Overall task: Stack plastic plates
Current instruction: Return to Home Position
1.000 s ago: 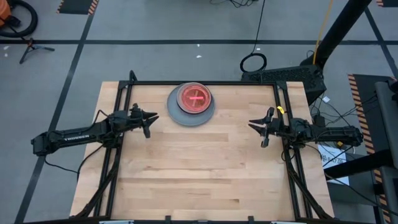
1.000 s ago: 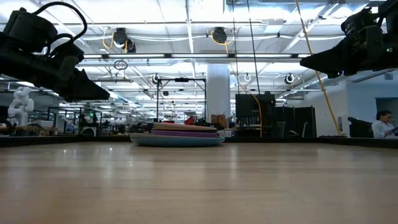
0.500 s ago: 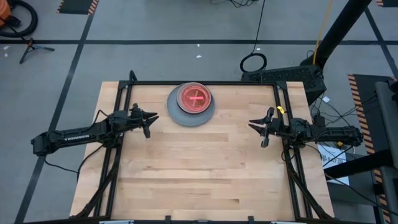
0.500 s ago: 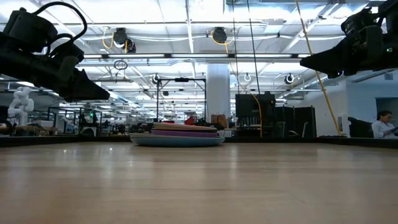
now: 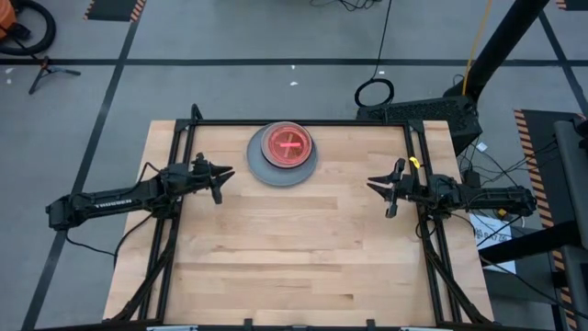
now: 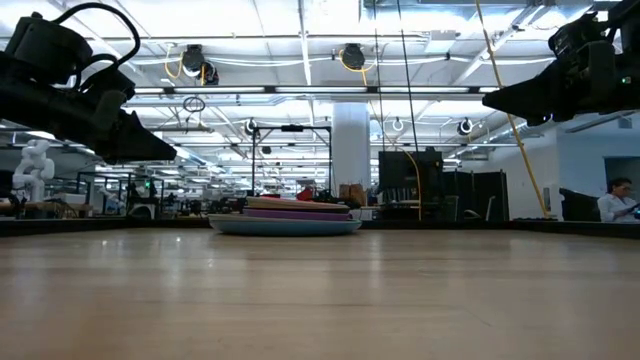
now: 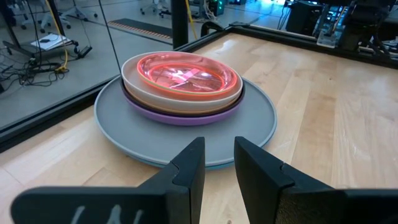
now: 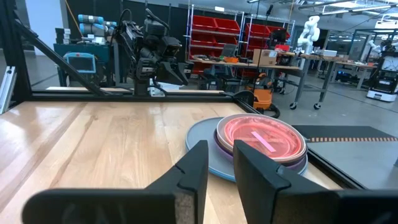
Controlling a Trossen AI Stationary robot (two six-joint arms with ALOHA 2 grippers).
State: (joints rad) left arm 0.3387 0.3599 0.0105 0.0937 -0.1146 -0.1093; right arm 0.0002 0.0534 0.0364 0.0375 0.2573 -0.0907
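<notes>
The plastic plates (image 5: 283,152) stand in one stack at the middle of the table's far edge. A large grey plate (image 7: 124,121) is at the bottom, purple and pale plates lie on it, and a translucent pink-red plate (image 7: 186,71) is on top. The stack also shows in the low view (image 6: 285,218) and the right wrist view (image 8: 261,140). My left gripper (image 5: 220,175) hangs open above the table's left side, aimed at the stack, with nothing between its fingers (image 7: 189,165). My right gripper (image 5: 378,187) hangs open above the right side, also holding nothing.
Black frame rails (image 5: 303,123) run along the table's far, left and right sides. Bare wood (image 5: 294,248) stretches between the two arms and toward the near edge. A person (image 6: 615,200) sits in the room beyond the table.
</notes>
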